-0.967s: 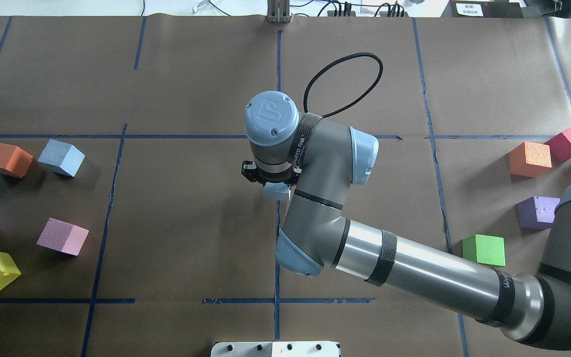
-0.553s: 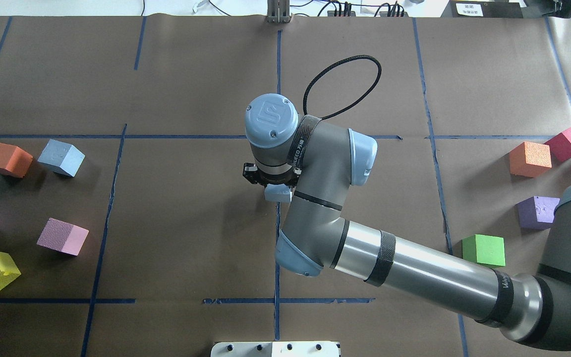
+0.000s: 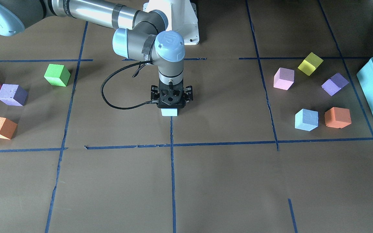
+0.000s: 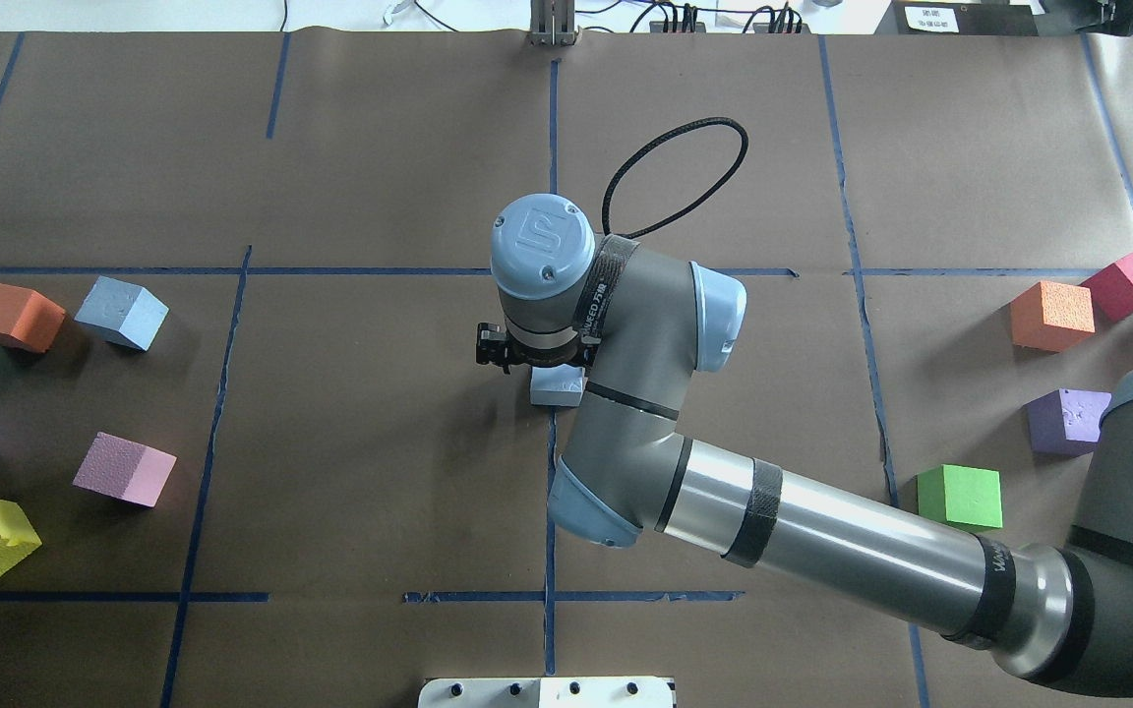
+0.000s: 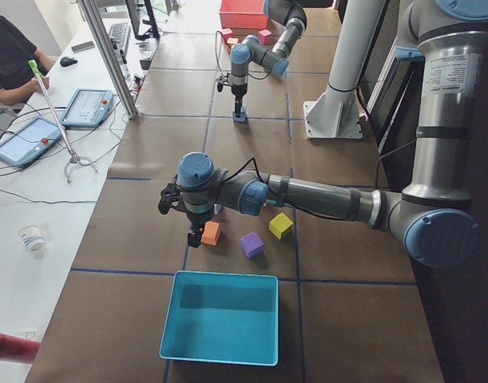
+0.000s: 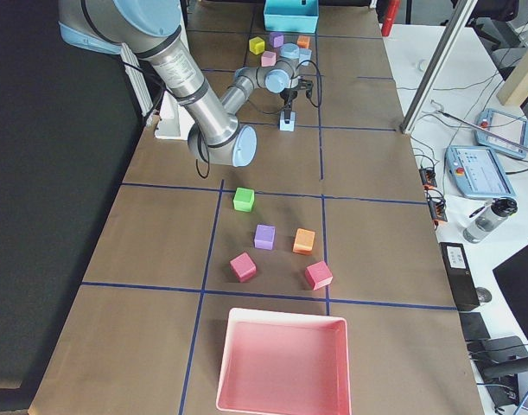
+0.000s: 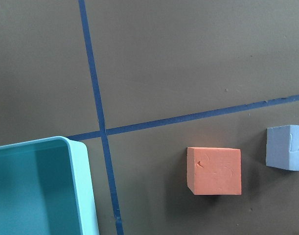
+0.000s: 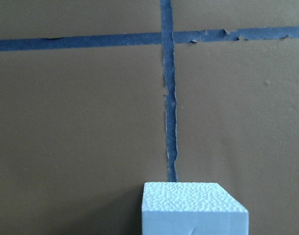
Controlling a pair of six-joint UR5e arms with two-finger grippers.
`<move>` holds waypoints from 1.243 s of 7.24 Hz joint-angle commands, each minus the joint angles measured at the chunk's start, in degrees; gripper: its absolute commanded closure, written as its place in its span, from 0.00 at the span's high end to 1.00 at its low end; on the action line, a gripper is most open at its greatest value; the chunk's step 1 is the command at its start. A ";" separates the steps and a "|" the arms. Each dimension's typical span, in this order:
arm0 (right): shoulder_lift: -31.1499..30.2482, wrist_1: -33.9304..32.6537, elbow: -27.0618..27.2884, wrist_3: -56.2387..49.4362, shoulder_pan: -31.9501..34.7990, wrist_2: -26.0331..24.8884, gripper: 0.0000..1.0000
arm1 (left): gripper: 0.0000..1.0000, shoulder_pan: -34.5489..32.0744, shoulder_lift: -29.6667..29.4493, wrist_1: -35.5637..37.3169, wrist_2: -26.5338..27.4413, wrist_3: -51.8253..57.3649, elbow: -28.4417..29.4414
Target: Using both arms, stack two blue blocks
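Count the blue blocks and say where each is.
2. One blue block sits centrally under the right claw; the second blue block lies beside an orange cube on the robot's left. No others show.

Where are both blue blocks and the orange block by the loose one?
centre blue block (image 4: 557,387): overhead exterior view, exposed edge.
loose blue block (image 4: 117,303): overhead exterior view, top face.
orange block (image 4: 12,307): overhead exterior view, top face.

Brown papered table, blue tape grid, white bench (2 tablets)
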 commanded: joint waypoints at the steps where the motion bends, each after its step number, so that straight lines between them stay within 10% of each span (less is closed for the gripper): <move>1: 0.13 0.19 1.63 -0.04 0.94 0.50 0.99 | 1.00 0.85 -0.50 -0.47 0.07 -4.44 -0.53; 9: -10.66 -19.39 24.03 -14.08 15.87 9.99 1.00 | 1.00 20.45 -10.78 -3.79 6.13 -18.51 0.07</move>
